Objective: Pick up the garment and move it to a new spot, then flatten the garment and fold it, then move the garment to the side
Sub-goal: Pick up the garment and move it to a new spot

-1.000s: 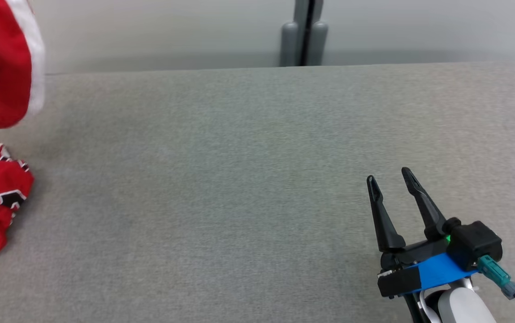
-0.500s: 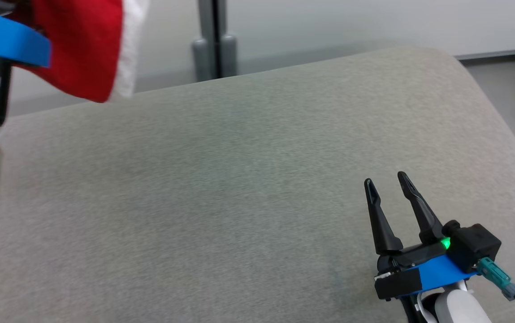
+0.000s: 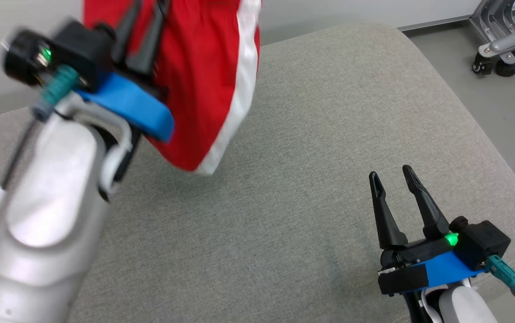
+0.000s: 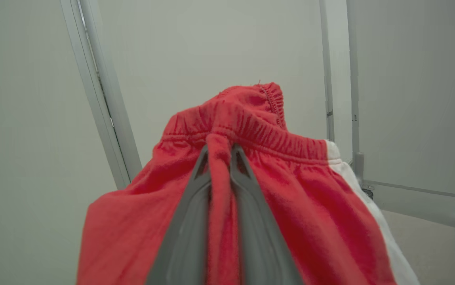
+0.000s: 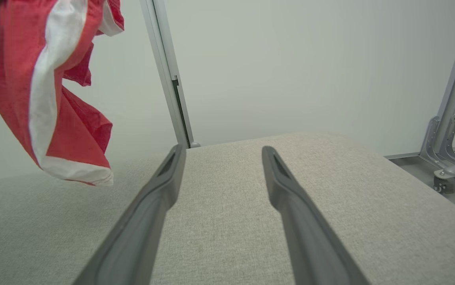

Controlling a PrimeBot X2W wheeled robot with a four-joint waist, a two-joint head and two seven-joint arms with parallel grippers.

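**Left claw has the shorts in the air, right claw idle and spread**

- Left claw (image 3: 147,9): pressed together on the red shorts (image 3: 208,67), pinching a bunched fold of cloth just below the elastic waistband (image 4: 251,126). In the left wrist view the claw (image 4: 219,152) has a ridge of red fabric squeezed between both fingers, and the waistband is gathered and humped above the tips.
- Shorts: red with a white side stripe (image 3: 239,89) and a white hem. They hang from the left claw over the left-rear part of the counter (image 3: 306,134), draped down past the claw's blue bracket (image 3: 127,105).
- From the right wrist view the shorts (image 5: 9,59) sit at upper left. The lowest hem corner (image 5: 92,176) looks clear of the surface, but I can't confirm a gap.
- Left forearm (image 3: 46,202): pale, and motion-blurred in the head view.
- Right claw (image 3: 390,174): fingers spread with nothing between them, low over the counter's right-front area, well apart from the shorts. The right wrist view shows the same, with the claw (image 5: 223,150) framing bare grey fabric.
- Counter: grey woven cover, rounded corner at the right.
- Background: a plain pale wall with a vertical metal post (image 5: 168,79). A wheeled metal frame (image 3: 504,45) stands on the floor beyond the counter's right edge.
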